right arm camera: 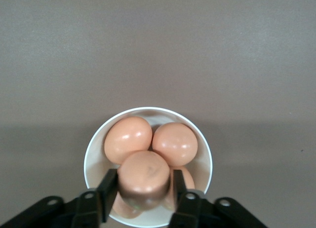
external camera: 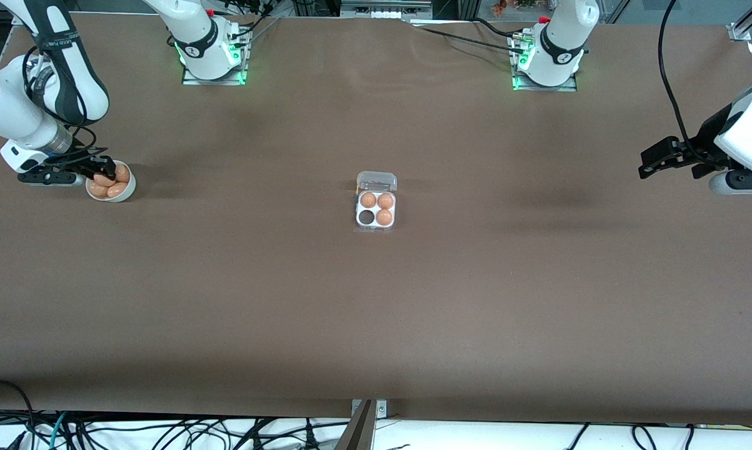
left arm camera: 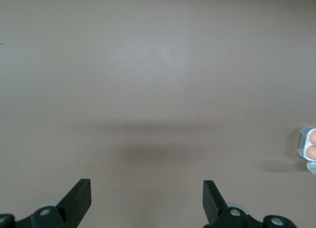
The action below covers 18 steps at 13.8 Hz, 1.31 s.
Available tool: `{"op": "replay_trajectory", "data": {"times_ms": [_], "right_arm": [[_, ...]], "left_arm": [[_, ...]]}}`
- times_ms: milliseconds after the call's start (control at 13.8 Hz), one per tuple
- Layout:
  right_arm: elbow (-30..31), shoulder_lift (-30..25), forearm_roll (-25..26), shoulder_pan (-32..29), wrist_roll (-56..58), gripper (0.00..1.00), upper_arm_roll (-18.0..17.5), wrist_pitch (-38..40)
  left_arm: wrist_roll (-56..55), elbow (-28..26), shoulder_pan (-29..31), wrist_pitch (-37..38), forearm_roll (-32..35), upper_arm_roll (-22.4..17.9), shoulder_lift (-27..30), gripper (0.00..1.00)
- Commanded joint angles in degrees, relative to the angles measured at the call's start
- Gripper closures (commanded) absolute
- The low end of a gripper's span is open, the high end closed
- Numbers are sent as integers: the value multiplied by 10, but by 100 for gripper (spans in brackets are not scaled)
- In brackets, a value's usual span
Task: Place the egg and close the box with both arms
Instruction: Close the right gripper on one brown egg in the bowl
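Observation:
My right gripper [right arm camera: 143, 184] is down in a round white bowl [external camera: 125, 192] at the right arm's end of the table, shut on one tan egg [right arm camera: 143, 178] that sits between its fingers [right arm camera: 107, 188]. Other eggs [right arm camera: 128, 137] lie around it in the bowl [right arm camera: 95, 145]. The box [external camera: 376, 205] stands in the middle of the table with its clear lid [external camera: 376, 181] open; three cells hold eggs and one cell [external camera: 366, 217] is dark and bare. My left gripper [left arm camera: 147, 198] waits open over bare table at the left arm's end, holding nothing. An edge of the box [left arm camera: 309, 144] shows in the left wrist view.
Both arm bases [external camera: 212, 53] glow green along the table edge farthest from the front camera. Cables [external camera: 163, 431] hang below the table edge nearest that camera. Wide brown tabletop [external camera: 376, 312] lies between the bowl and the box.

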<state>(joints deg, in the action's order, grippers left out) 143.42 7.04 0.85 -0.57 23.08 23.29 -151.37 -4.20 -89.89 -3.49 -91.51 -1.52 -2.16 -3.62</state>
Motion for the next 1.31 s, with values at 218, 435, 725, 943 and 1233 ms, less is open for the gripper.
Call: {"op": "replay_trajectory", "data": {"times_ms": [218,435,725,943,1233], "right_arm": [[6,-3,2,0,6,57,2,0],[5,-1,2,1,5,62,2,0],[4,-2,2,2,6,68,1,0],[3,-3,2,2,6,70,1,1],[1,-5,2,2,6,76,0,1]], "left_arm": [[-2,26,5,13,-5,0,-7,0],[-2,25,4,13,-5,0,-8,0],[-2,25,4,13,-5,1,-8,0],[-2,25,4,13,-5,1,-8,0],[-2,25,4,13,-5,1,-8,0]]}}
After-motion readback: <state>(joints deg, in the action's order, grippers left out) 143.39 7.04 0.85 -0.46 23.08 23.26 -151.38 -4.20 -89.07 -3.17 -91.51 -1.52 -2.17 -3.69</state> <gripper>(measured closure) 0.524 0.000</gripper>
